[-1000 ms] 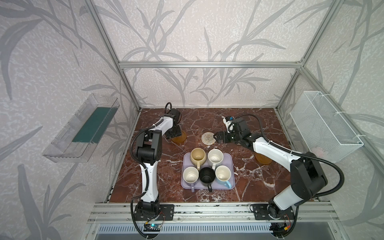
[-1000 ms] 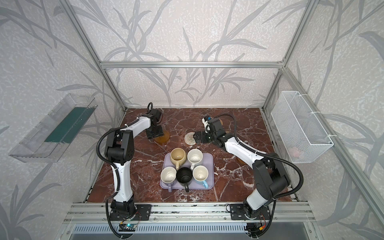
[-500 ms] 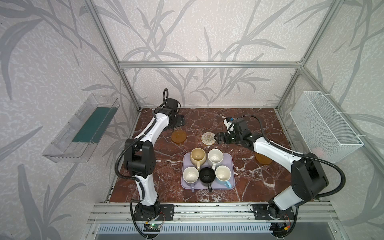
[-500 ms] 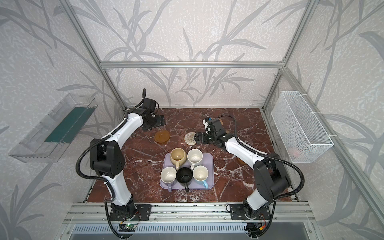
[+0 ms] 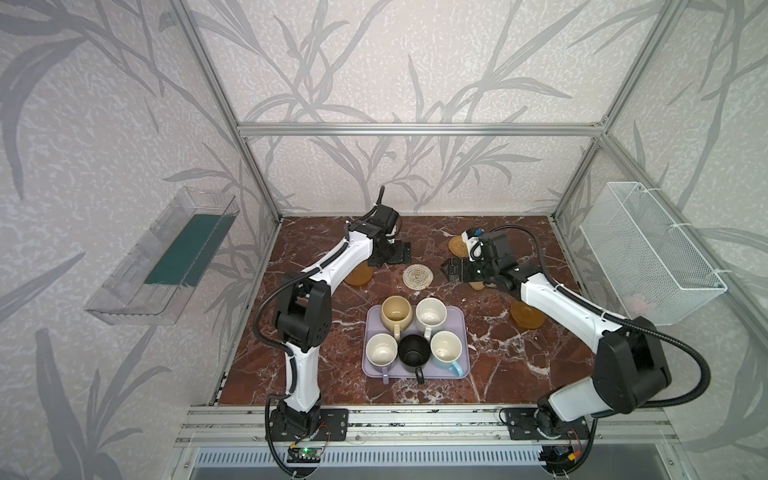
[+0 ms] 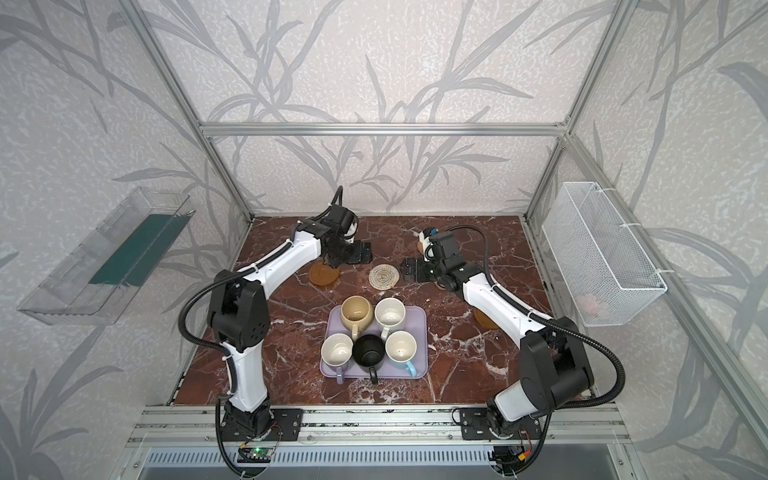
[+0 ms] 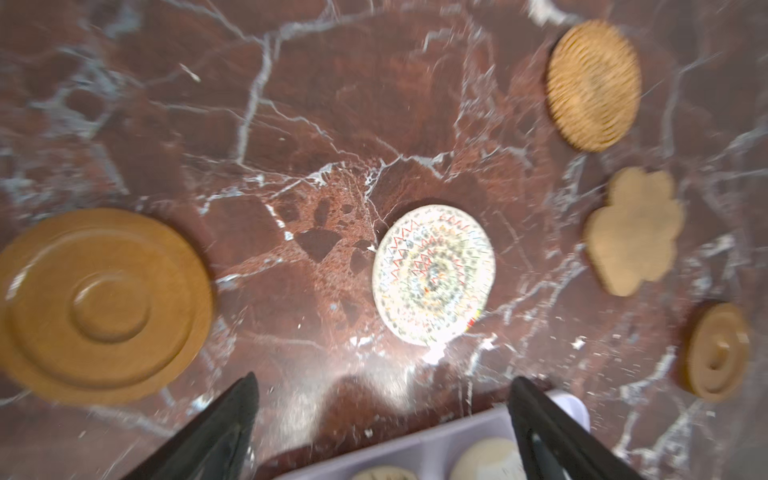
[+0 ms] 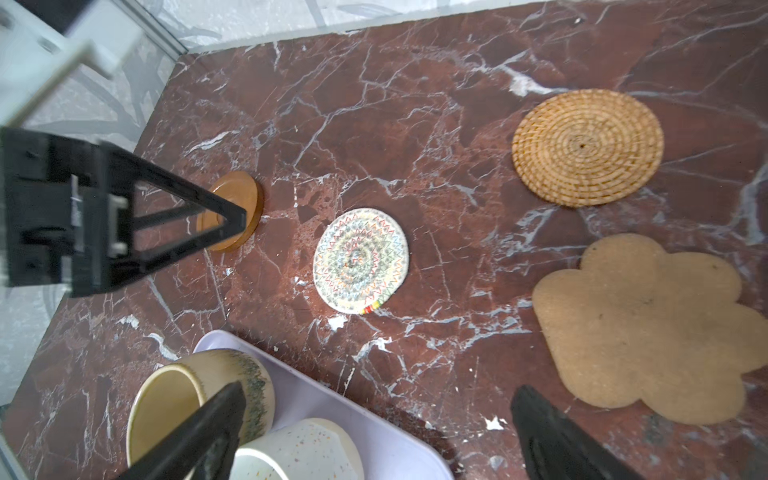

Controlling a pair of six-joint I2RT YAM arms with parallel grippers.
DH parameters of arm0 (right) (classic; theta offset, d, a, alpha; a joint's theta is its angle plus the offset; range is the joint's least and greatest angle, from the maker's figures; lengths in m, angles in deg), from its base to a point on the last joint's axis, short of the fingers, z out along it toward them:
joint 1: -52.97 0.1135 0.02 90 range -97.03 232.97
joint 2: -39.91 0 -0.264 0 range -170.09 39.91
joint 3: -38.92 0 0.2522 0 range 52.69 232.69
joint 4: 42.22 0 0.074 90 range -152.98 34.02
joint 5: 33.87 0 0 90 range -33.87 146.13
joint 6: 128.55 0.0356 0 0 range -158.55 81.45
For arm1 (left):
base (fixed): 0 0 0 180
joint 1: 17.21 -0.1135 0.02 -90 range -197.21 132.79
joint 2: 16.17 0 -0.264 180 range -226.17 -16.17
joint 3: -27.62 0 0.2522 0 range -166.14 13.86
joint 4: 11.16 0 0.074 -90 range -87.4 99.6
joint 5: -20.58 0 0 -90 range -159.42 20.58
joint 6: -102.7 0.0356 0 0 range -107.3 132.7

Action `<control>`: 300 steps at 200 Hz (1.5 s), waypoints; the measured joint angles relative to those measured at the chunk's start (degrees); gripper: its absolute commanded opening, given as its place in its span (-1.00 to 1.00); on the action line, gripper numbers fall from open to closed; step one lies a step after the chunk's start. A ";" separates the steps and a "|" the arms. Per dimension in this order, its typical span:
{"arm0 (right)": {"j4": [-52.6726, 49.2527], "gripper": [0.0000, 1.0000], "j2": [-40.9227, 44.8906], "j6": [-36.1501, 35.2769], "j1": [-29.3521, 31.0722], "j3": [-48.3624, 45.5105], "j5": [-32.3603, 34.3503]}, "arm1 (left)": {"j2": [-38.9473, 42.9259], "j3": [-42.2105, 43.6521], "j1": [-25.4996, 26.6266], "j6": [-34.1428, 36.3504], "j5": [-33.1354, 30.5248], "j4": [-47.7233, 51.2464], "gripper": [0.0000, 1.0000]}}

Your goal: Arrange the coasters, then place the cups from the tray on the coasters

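Top views, fingers: my left fingers (image 5: 397, 254) stand open and empty above the tabletop (image 5: 340, 386), just past one amber disc (image 5: 359, 275); my right fingers (image 5: 454, 269) are spread wide too, holding nothing
Top views, relation: the woven spiral mat (image 5: 417, 276) lies flat between both sets of fingers; I judge the right tips a touch nearer; being round, it has no long axis
Top views, count: five coasters, namely two amber discs (the second (image 5: 527, 316)), the spiral mat, a rattan round (image 5: 457, 246) and a paw mat (image 5: 480, 286) half under my right arm; five mugs (image 5: 397, 311), all in the tray (image 5: 456, 320), none on a coaster
Left wrist: all five coasters show; the spiral mat (image 7: 434, 274) sits ahead of the gap between my open fingers (image 7: 224, 424)
Right wrist: the spiral mat (image 8: 360, 259) is ahead, the paw mat (image 8: 648, 328) just beside one spread finger
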 measured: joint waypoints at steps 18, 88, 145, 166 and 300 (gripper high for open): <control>-0.04 0.98 0.26 -0.13 -0.96 0.00 0.02 | -5.42 -4.07 1.11 1.20 -0.52 1.95 0.80; -0.55 0.98 0.22 -0.09 -1.01 0.00 -0.90 | -14.10 -10.43 3.50 2.71 -2.12 5.07 0.56; -0.55 0.98 -0.17 0.17 -1.01 0.00 -1.81 | -17.99 -13.35 3.91 2.36 -6.25 7.85 0.31; -0.55 0.98 -0.33 0.35 -1.01 0.00 -2.16 | -18.53 -14.45 4.07 1.68 -8.33 8.81 0.16; -0.48 0.98 -1.05 1.22 -1.01 0.00 -3.02 | -17.20 -12.44 -2.36 -0.85 -14.12 10.43 -0.01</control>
